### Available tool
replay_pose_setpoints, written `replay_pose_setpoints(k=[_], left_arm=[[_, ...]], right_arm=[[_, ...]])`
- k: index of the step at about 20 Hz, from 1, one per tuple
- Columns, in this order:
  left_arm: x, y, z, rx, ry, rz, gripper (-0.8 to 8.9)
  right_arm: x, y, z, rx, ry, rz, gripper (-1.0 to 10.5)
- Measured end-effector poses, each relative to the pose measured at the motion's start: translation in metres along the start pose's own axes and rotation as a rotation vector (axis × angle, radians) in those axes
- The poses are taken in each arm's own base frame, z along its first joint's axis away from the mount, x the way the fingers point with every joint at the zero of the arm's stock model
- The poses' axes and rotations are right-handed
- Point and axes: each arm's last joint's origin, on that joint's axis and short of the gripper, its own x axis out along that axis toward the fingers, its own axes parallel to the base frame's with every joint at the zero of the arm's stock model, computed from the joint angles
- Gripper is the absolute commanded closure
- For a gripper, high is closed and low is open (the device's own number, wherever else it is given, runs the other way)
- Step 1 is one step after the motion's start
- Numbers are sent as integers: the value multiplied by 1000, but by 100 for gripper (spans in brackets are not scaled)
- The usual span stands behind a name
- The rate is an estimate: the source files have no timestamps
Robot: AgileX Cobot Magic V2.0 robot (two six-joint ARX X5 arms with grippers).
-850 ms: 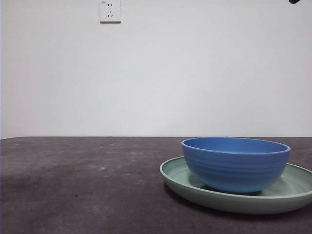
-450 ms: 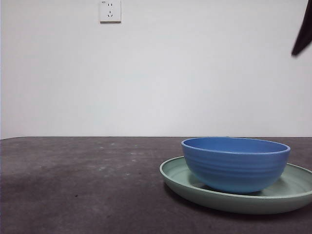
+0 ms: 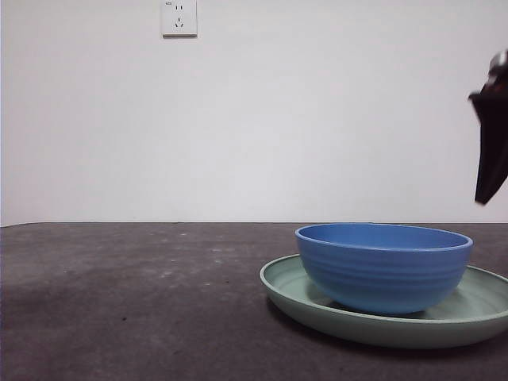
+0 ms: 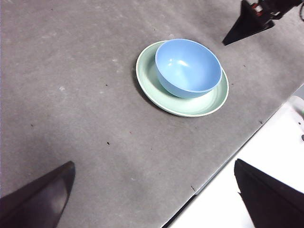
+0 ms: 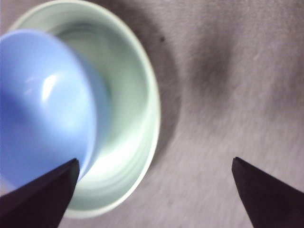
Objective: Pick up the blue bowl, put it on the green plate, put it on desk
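Nearest the front camera sits the green plate [image 3: 386, 321], flat on the desk [image 3: 135, 302], and the blue bowl [image 3: 384, 266] stands upright inside it, off-centre, its base on the plate's floor and its rim well above the plate's raised edge. The bowl is empty; a bright glint shows on its inner wall in the left wrist view. The plate's open floor shows as a crescent on one side of the bowl [image 5: 40, 104] in the right wrist view.

Above the plate and out past its rim hangs the right gripper [image 3: 490, 135], a dark tip in the air, clear of the bowl and touching nothing. Its own camera looks straight down on the plate [image 5: 128, 118] and the desk beside it, with the two black jaws standing wide apart and nothing between them, one over the bowl's edge, the other over bare desk.

The left gripper [image 4: 156, 199] waits high and well back from the plate, its jaws also spread wide and empty; from there the bowl [image 4: 187, 66] and plate [image 4: 166, 97] look small, with the right gripper's tip [image 4: 249, 26] just beyond them.

Farthest back, on the white wall behind the desk, a white wall socket [image 3: 179, 17] is mounted. No brand, label or readable writing shows on anything.
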Motion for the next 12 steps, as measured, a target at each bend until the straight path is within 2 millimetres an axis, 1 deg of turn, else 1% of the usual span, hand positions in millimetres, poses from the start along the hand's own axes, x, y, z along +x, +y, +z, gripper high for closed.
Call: replay_pose_setpoints(k=[1, 2, 5, 9, 12], left_arm=[[0, 0, 0, 0, 0, 0, 279], [0, 0, 0, 0, 0, 0, 279], [0, 0, 0, 0, 0, 0, 279], [0, 0, 0, 0, 0, 0, 279], [0, 0, 0, 0, 0, 0, 279]], right_arm=[[6, -3, 4, 1, 4, -18, 533], [11, -5, 6, 1, 9, -30, 549], [24, -10, 10, 5, 44, -34, 651], [42, -13, 14, -5, 97, 16, 653], [51, -14, 18, -7, 96, 62, 669]])
